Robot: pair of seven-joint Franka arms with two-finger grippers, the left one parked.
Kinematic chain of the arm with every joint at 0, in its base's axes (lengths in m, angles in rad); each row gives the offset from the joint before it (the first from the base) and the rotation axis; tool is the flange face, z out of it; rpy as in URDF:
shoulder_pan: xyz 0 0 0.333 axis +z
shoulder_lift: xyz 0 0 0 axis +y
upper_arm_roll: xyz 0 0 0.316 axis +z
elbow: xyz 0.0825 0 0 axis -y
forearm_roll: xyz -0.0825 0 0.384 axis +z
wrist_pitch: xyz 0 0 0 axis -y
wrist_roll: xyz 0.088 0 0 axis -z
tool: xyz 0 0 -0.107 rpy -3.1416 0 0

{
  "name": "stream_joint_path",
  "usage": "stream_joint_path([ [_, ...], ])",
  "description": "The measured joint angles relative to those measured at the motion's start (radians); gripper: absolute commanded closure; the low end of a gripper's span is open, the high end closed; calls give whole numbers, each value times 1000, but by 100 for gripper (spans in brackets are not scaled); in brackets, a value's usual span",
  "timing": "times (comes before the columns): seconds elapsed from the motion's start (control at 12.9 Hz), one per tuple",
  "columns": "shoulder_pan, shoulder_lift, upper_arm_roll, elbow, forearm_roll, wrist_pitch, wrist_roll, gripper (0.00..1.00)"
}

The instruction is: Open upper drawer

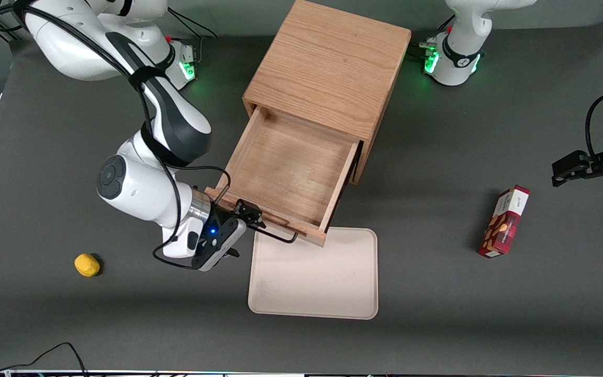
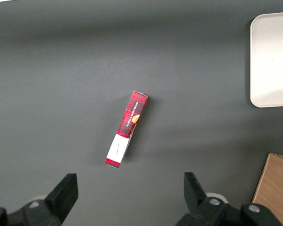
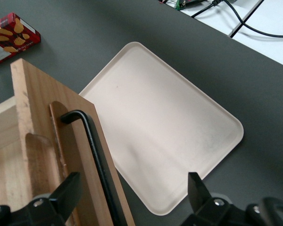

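Note:
The upper drawer (image 1: 291, 167) stands pulled far out of the oak cabinet (image 1: 327, 68), its bare wooden floor showing. Its long black wire handle (image 1: 275, 234) runs along the drawer front, nearest the front camera. My right gripper (image 1: 248, 213) is at the handle's end toward the working arm. In the right wrist view the gripper (image 3: 132, 188) is open, and the handle (image 3: 96, 155) passes between the wide-apart fingers without being clamped. One finger (image 3: 68, 188) is over the drawer front (image 3: 37, 103). The lower drawer is hidden under the upper one.
A cream tray (image 1: 314, 277) lies on the table in front of the open drawer, partly under its front edge, and shows in the right wrist view (image 3: 165, 127). A red biscuit box (image 1: 504, 221) lies toward the parked arm's end. A yellow lump (image 1: 87, 264) lies toward the working arm's end.

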Motion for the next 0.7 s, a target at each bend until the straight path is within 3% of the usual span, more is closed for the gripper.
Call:
stream_joint_path([
  [0.23,-10,-94,-41,37,3,-178,111,0],
  [0.47,-48,-260,-198,29,-1,-441,146,0],
  [0.7,-149,-406,-256,-76,-71,-544,273,0],
])
